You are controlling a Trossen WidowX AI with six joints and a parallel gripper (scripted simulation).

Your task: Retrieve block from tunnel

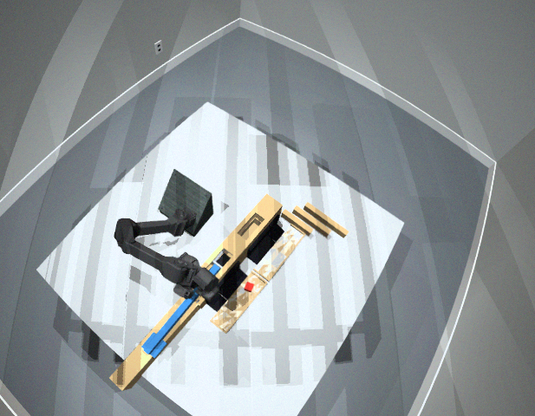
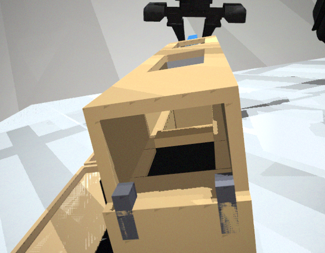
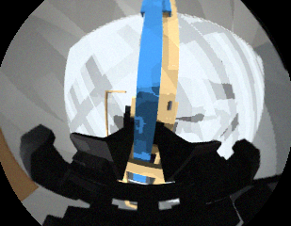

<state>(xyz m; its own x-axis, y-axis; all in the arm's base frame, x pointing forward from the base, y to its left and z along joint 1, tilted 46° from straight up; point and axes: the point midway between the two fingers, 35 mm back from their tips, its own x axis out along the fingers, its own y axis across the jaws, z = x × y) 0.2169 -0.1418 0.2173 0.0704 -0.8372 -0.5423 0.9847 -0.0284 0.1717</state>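
Observation:
The tan covered tunnel (image 1: 270, 204) (image 2: 167, 89) has window openings in its top. A long blue handle (image 1: 172, 320) (image 2: 192, 37) (image 3: 151, 56) runs out of its far end along a tan rail (image 1: 128, 369). My gripper (image 1: 195, 293) (image 2: 193, 38) (image 3: 145, 123) points down and is shut on the blue handle, close to the tunnel end. Inside the near window is a pale-edged, dark-centred part, perhaps of the cage. A small red block (image 1: 249, 286) lies in the shallow tan tray (image 1: 229, 311) (image 2: 69, 215) beside the tunnel, apart from my gripper. The fingertips are partly hidden by the arm.
Several loose tan rods (image 1: 326, 219) lie beyond the tunnel's far right end. A dark green slanted block (image 1: 184, 194) stands beside the arm's base. Black openings or panels (image 1: 264, 245) lie between tunnel and tray. Two grey posts (image 2: 124, 194) (image 2: 225, 187) stand at the tunnel's open end.

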